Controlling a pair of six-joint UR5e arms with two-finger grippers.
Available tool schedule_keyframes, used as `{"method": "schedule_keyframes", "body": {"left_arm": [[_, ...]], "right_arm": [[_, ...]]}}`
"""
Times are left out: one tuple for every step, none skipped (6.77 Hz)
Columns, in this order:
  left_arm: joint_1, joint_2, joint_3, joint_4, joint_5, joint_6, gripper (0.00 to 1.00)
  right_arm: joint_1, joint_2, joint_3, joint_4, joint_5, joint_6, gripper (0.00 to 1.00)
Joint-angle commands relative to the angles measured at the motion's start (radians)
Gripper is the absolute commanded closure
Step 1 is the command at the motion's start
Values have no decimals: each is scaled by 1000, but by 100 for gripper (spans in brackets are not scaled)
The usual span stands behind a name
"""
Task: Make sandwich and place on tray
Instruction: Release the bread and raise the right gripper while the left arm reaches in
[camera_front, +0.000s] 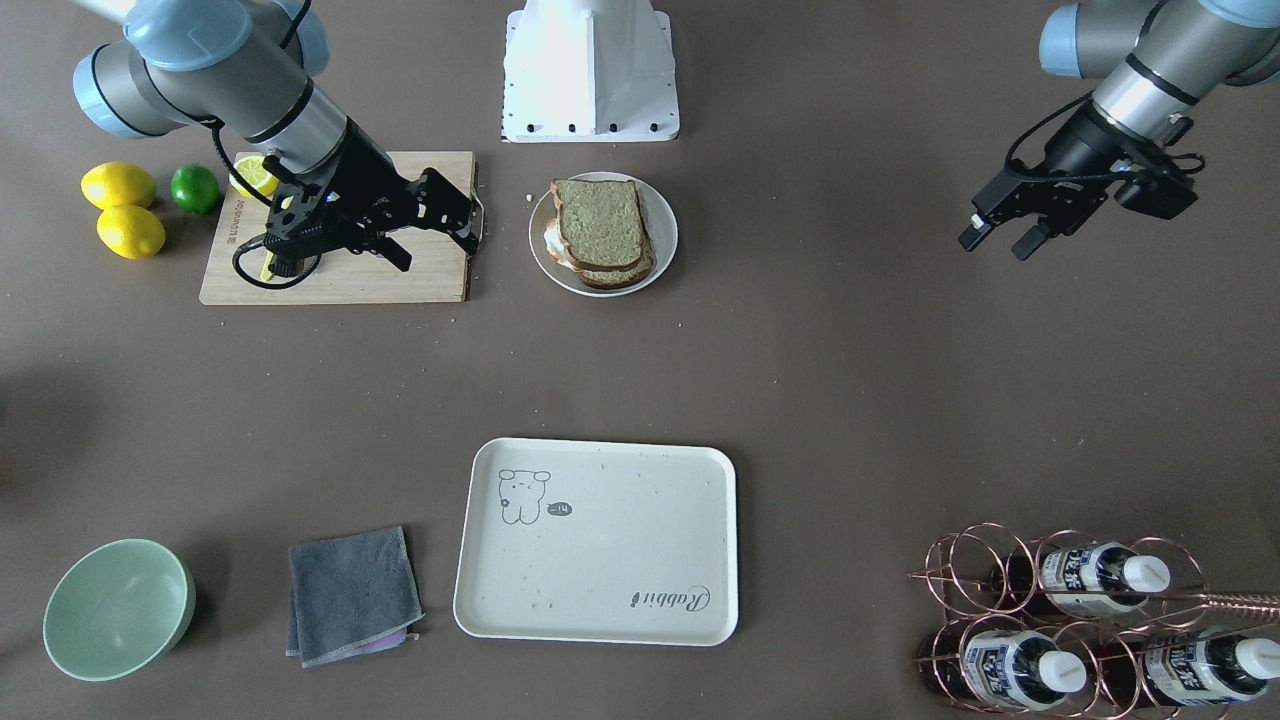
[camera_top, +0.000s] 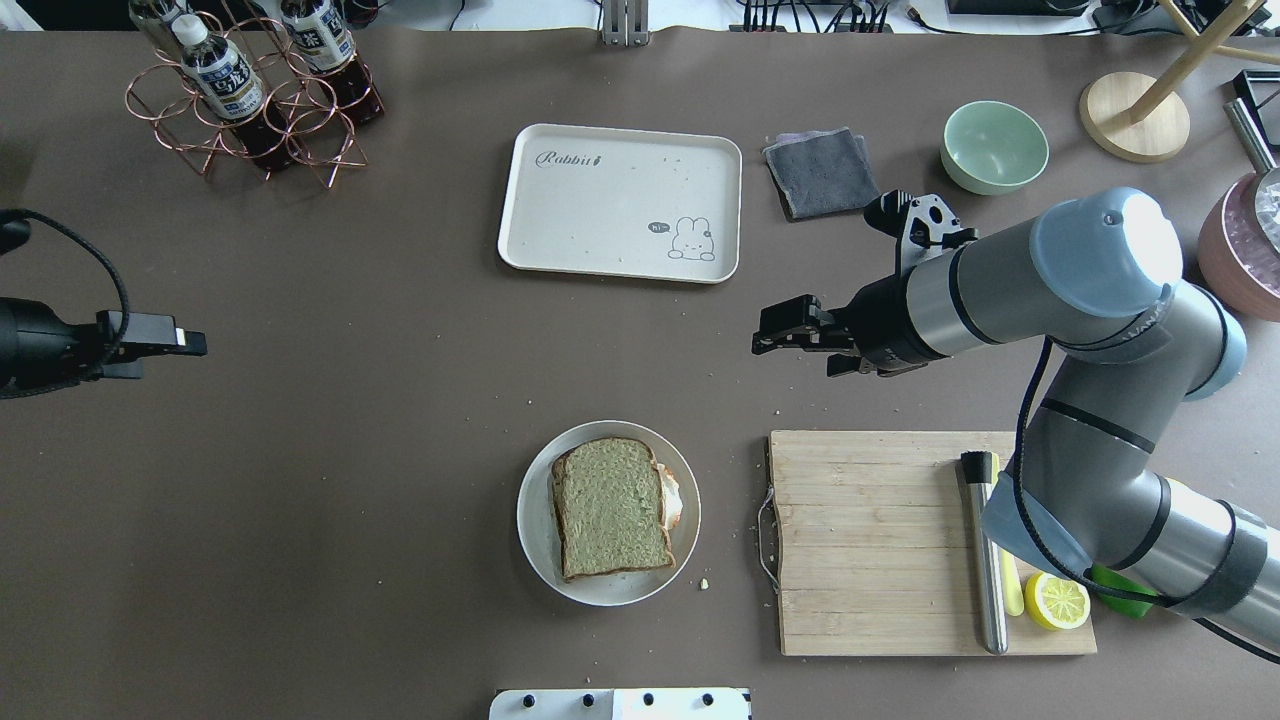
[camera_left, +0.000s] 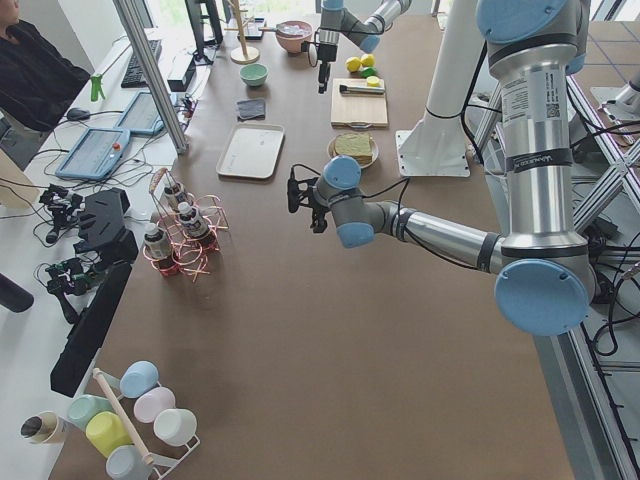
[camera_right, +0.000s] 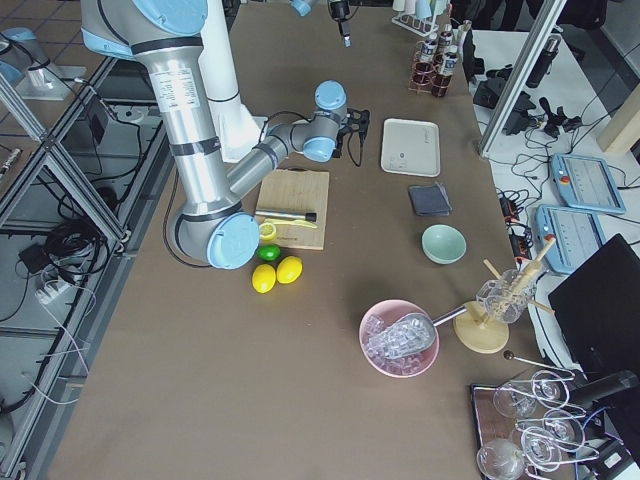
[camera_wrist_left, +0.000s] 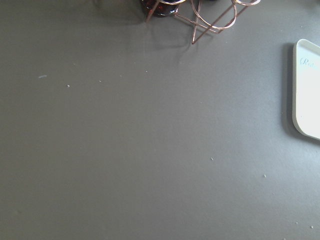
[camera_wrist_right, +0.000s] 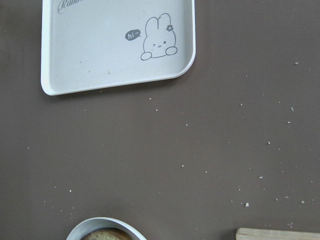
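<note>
The sandwich, two wholegrain bread slices with fried egg showing at one edge, lies on a small round white plate near the robot's side of the table; it also shows in the front view. The cream tray lies bare farther out and shows in the front view and the right wrist view. My right gripper is open and empty, above the table between the cutting board and the tray, to the right of the plate. My left gripper is open and empty, far left of the plate.
A wooden cutting board with a knife and a lemon half lies right of the plate. A grey cloth and a green bowl sit right of the tray. A copper bottle rack stands far left. Lemons and a lime lie beside the board.
</note>
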Motion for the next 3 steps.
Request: {"method": "schedule_keyframes", "body": {"left_arm": [[201, -17, -54, 26, 206, -99, 1], [252, -42, -130, 182, 261, -100, 1], [304, -106, -170, 311, 312, -100, 1]], "right_arm": [[18, -22, 0, 0, 1, -1, 0], [18, -25, -1, 0, -4, -1, 0], [16, -30, -1, 1, -10, -1, 0]]}}
